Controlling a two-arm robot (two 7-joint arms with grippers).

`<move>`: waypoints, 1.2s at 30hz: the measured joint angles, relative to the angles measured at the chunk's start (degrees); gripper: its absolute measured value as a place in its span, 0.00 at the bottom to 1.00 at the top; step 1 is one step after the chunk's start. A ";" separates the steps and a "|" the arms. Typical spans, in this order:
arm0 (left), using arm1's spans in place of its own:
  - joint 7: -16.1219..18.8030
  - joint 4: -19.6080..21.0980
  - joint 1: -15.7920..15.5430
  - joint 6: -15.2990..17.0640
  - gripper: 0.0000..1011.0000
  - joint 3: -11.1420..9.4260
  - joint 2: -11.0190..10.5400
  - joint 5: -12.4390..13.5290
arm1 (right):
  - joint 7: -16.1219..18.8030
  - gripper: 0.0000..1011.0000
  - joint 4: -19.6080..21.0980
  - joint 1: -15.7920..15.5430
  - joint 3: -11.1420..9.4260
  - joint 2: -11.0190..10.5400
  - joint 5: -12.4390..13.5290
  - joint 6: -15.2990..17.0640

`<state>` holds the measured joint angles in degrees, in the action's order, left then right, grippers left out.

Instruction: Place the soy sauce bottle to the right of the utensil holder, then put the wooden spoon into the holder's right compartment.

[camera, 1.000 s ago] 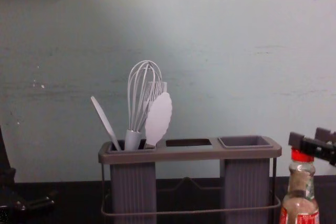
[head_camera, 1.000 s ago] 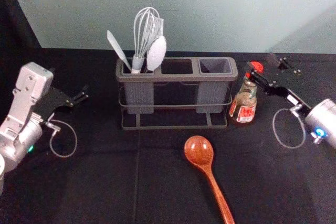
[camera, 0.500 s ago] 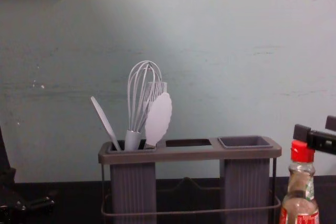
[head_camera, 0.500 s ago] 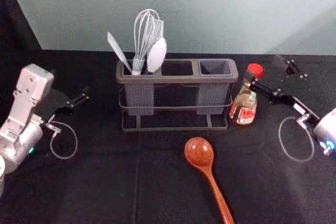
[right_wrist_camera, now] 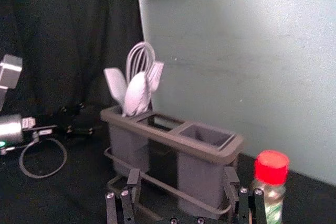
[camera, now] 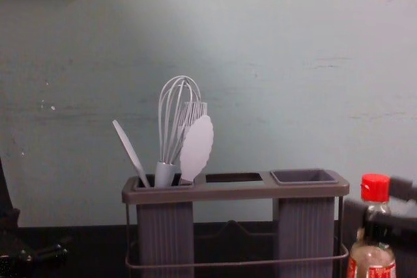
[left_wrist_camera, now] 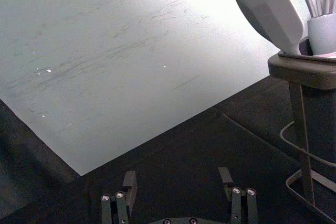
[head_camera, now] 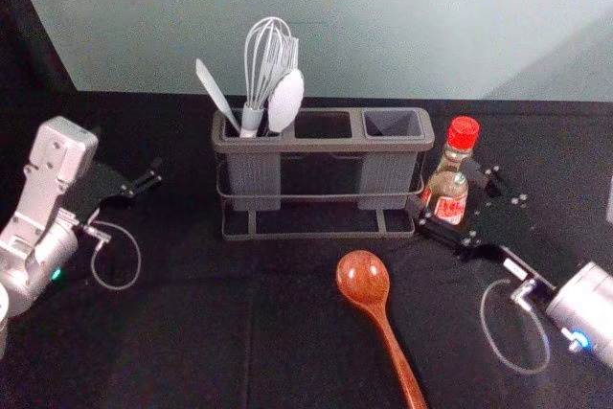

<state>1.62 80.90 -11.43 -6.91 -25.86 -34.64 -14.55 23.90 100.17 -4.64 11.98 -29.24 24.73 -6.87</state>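
The soy sauce bottle point(head_camera: 447, 186), red-capped, stands upright just right of the utensil holder point(head_camera: 321, 146). My right gripper point(head_camera: 443, 188) is open in front of the bottle's body in the head view. In the right wrist view, the bottle point(right_wrist_camera: 271, 179) shows outside the fingers of the right gripper point(right_wrist_camera: 182, 174), beside one fingertip. The chest view has a dark finger crossing the bottle point(camera: 373, 258) below its cap. The wooden spoon point(head_camera: 364, 280) lies before the holder, bowl toward it. The holder's right compartment point(head_camera: 393, 123) holds nothing. My left gripper point(head_camera: 156, 170), point(left_wrist_camera: 177, 174) stands open, parked at the left.
A whisk point(head_camera: 271, 59), a spatula point(head_camera: 216, 93) and other pale utensils stand in the holder's left compartment. Behind the black-covered table point(head_camera: 172, 332) rises a pale wall point(head_camera: 383, 26).
My right gripper has moved toward the table's front. Bottle, spoon and left arm have not visibly moved.
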 joint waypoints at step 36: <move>0.00 0.00 0.00 0.00 1.00 0.00 0.00 0.00 | -4.17 0.99 0.14 -3.11 5.71 4.92 -7.76 2.49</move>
<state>1.62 80.90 -11.43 -6.91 -25.86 -34.65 -14.55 19.74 100.31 -7.74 17.69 -24.32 16.97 -4.38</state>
